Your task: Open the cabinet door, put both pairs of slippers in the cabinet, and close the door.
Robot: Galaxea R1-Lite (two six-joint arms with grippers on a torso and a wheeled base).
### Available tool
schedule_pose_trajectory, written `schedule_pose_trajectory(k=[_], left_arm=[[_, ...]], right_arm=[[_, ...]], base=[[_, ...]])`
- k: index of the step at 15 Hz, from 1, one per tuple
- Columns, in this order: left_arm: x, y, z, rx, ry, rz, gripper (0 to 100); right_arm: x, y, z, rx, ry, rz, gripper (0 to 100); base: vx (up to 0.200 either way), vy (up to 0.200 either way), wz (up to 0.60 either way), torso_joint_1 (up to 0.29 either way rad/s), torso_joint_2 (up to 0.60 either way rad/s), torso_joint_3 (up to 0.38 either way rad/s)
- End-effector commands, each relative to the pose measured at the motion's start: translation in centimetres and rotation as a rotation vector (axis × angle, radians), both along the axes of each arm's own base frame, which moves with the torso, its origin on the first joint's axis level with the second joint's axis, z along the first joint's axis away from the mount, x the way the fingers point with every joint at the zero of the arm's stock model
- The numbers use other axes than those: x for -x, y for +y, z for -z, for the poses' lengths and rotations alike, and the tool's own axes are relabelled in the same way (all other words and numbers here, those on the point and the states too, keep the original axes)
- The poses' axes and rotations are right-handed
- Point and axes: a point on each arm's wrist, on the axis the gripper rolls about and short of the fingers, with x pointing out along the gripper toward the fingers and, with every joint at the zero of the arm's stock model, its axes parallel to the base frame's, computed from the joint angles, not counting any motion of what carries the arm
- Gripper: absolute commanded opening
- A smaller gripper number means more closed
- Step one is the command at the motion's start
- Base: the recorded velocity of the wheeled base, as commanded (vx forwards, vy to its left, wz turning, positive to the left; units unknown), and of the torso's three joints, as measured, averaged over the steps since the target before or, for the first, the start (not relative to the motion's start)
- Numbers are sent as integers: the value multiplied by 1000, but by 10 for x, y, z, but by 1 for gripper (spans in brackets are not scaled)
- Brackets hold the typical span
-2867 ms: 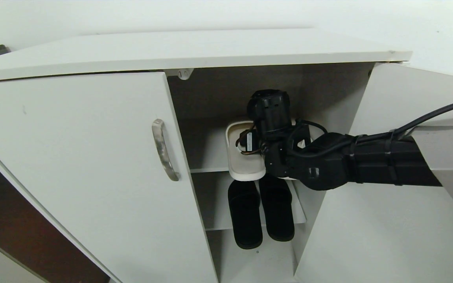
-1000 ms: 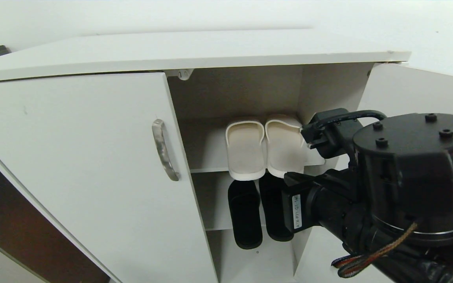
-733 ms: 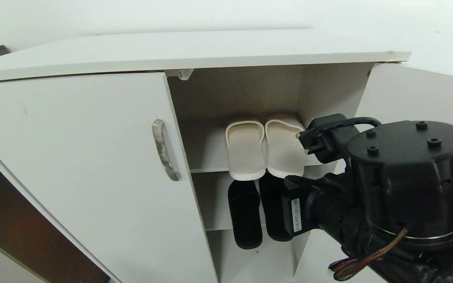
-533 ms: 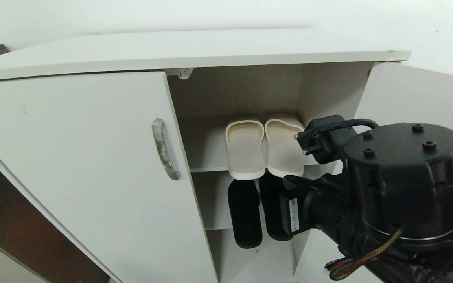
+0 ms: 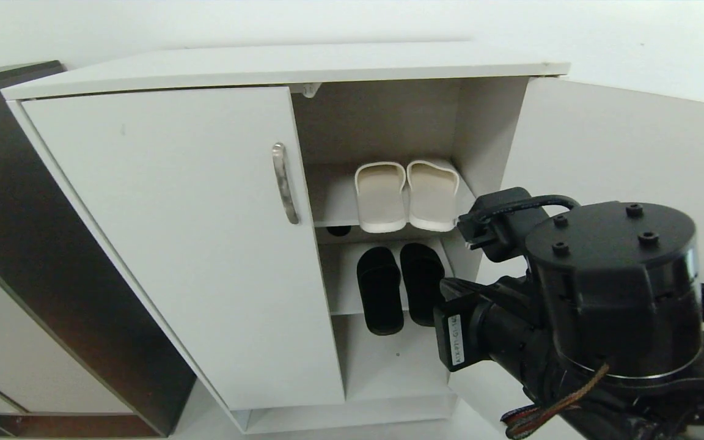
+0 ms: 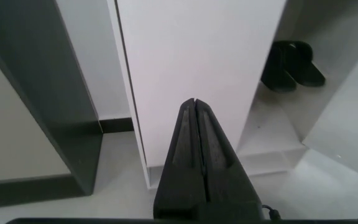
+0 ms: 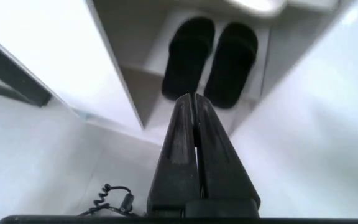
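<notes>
Already stowed in the cabinet [image 5: 278, 64]: white slippers [image 5: 406, 195] side by side on the upper shelf, black slippers [image 5: 399, 284] on the shelf below, heels of both pairs jutting past the shelf edges. Leaves only the open right door [image 5: 602, 171] to shut. Left gripper [image 6: 194, 102] and right gripper [image 7: 195, 99]: each pressed together, holding nothing. Likely troubles, as judged: swinging the door onto the overhanging heels, jamming it or knocking a slipper out; trapping the right arm [image 5: 608, 293], parked just before the opening, between door and frame; sliding off the smooth panel when pushing.
</notes>
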Motion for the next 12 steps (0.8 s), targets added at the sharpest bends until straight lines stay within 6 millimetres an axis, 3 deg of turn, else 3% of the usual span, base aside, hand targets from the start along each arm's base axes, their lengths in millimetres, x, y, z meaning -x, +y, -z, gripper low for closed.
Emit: schedule_pose_trajectory(k=[1,11,12], left_arm=[[0,0,0,0,1,0,0],[0,0,0,0,1,0,0],[0,0,0,0,1,0,0]], right_arm=[[-1,0,3,7,5,1,0],[-14,2,12,16,12,32,0],[-15,0,15,25,17,38,0]], base=[[-200,0,0,-2,2,7],[-200,0,0,2,4,3],[0,0,0,0,0,0]])
